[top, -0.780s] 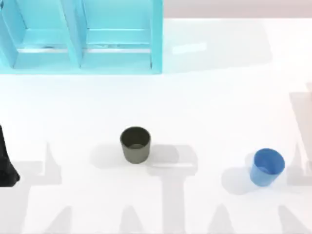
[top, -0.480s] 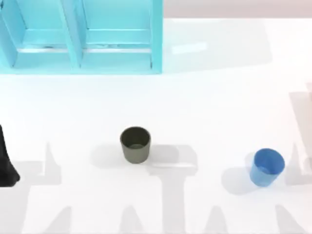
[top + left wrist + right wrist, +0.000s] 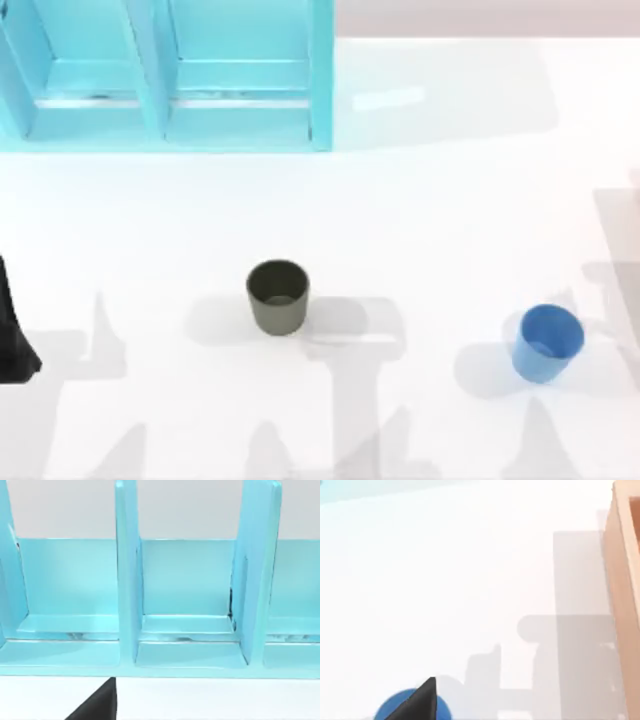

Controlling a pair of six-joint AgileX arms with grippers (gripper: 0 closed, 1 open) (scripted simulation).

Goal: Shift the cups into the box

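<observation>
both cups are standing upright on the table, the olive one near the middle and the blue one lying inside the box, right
Not quite. The blue cup is not in the box; the top view shows it standing upright on the white table, toward the right side. The olive cup does stand upright near the middle.

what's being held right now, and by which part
Nothing is held. The olive-grey cup and the blue cup both stand free on the table, with no gripper around either.

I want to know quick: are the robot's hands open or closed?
Left gripper: at the table's left edge, cannot be told.
Right gripper: above the blue cup, cannot be told.
</observation>
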